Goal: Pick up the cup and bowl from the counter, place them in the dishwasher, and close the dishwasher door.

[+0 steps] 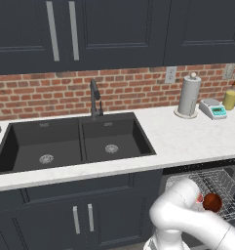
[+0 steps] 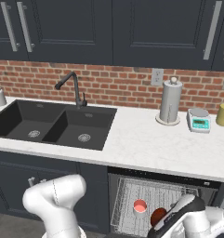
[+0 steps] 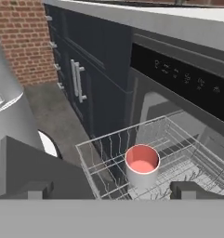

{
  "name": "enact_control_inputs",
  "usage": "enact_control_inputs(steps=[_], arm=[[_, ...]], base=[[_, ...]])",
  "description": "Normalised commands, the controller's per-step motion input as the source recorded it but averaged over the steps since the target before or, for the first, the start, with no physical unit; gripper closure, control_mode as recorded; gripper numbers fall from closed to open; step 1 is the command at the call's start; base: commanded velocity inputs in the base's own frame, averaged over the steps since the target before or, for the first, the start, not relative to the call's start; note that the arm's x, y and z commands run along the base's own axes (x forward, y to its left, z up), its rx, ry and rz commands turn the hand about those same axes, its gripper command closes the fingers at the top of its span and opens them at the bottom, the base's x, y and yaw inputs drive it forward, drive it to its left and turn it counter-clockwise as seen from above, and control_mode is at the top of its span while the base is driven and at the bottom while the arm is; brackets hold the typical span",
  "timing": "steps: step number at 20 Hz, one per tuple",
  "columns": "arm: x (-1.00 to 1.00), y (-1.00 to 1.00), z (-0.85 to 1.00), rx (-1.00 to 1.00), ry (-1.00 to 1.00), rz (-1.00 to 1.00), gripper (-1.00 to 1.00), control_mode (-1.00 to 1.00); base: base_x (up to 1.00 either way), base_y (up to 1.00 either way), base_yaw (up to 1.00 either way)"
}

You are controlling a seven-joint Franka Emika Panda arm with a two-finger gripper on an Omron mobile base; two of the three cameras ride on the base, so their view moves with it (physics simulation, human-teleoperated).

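Note:
The dishwasher (image 2: 160,179) stands open under the counter (image 2: 146,144), with its wire rack (image 3: 108,144) pulled out. The small red cup (image 3: 142,162) stands upright in the rack, mouth up, and it is also seen as the cup (image 2: 140,207) from the right base. The dark red-brown bowl (image 1: 212,201) lies in the rack beside it, and my arm partly covers the bowl (image 2: 158,216). My gripper (image 3: 111,190) hovers just above and in front of the cup, open, holding nothing. I cannot make out the dishwasher door.
A black double sink (image 1: 72,141) with a faucet (image 1: 94,97) lies to the left. At the back right of the counter stand a paper towel roll (image 1: 189,95), a small scale (image 1: 212,108) and a yellow jar (image 1: 230,99). Dark cabinet doors (image 3: 81,83) flank the dishwasher.

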Motion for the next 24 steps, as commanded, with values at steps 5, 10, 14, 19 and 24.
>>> enact_control_inputs(steps=[5, 10, 14, 19, 24], arm=[[-0.34, 0.23, 0.00, 0.03, -0.16, 0.03, -1.00, -1.00], [-0.56, 0.17, -0.03, 0.09, -0.20, 0.07, -1.00, -1.00], [-0.72, 0.00, 0.00, 0.08, -0.28, 0.02, -1.00, -1.00], [-0.48, 0.00, -0.02, 0.00, -0.22, -0.03, -1.00, -1.00], [-0.08, 0.02, -0.24, -0.08, -0.02, -0.07, -1.00, -1.00]], base=[[0.00, 0.00, 0.00], [0.00, 0.00, 0.00], [0.00, 0.00, 0.00], [0.00, 0.00, 0.00], [0.00, 0.00, 0.00]])
